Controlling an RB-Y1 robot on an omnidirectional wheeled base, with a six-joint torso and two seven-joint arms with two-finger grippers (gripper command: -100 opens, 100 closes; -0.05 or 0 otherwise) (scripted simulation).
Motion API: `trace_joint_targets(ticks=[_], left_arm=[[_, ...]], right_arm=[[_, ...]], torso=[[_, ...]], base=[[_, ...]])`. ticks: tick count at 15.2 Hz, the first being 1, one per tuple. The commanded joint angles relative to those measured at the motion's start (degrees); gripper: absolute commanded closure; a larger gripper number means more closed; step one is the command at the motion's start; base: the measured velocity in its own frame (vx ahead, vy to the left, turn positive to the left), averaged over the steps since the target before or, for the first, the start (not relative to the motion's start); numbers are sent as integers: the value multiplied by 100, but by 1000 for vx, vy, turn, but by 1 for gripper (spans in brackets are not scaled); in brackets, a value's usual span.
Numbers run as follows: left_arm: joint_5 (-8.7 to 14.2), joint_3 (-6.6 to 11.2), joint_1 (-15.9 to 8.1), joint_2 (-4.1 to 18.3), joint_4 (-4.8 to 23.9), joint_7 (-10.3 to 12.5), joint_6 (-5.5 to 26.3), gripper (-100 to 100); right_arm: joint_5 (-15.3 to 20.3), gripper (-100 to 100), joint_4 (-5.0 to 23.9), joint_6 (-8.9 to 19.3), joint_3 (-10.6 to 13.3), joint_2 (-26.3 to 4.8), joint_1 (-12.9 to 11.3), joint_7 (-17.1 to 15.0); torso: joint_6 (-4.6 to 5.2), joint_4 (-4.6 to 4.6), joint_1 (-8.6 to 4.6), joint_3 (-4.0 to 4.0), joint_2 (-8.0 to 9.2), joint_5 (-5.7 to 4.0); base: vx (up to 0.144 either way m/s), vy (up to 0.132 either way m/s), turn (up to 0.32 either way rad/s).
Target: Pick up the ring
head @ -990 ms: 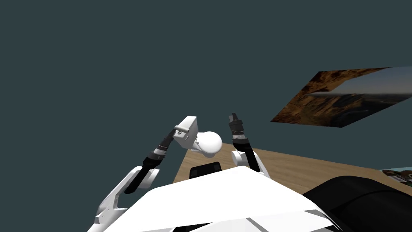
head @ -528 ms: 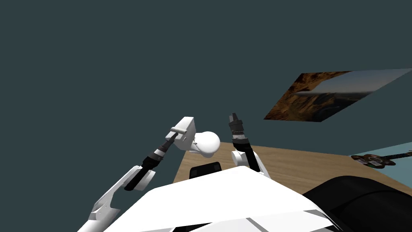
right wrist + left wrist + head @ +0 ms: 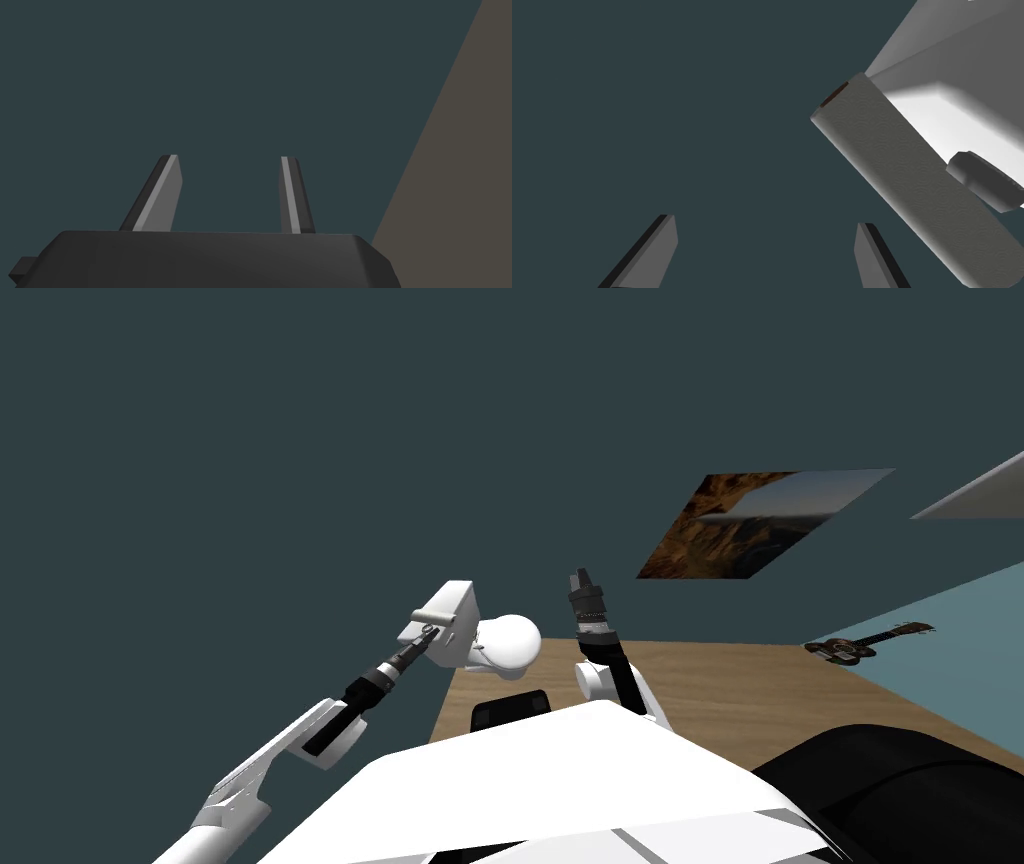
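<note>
Near the paper roll [image 3: 902, 180], left gripper [image 3: 765, 221] outstretched, released, right gripper [image 3: 227, 157] raised, released.

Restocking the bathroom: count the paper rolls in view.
1: the paper roll lies across the white toilet tank, near the open left gripper. More could be hidden outside these views.

Head camera looks steeply down at the toilet [image 3: 510, 643]. Left wrist camera, close, shares the toilet's paper roll [image 3: 907, 175]. Right wrist camera faces the wall [image 3: 200, 75] by the toilet.
</note>
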Motion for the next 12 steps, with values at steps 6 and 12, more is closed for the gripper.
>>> trace_joint_targets(ticks=[6,12], left_arm=[[-373,-246,-196,641,672,-42,339,-100],[-712,-474,-376,1150,1297,-92,622,-100]], right_arm=[[0,0,0,0,0,0,0,0],[0,0,0,0,0,0,0,0]], torso=[[-2,0,-1,0,0,0],[1,0,-3,-2,-3,-1]], base=[[7,0,-132],[11,-2,-157]])
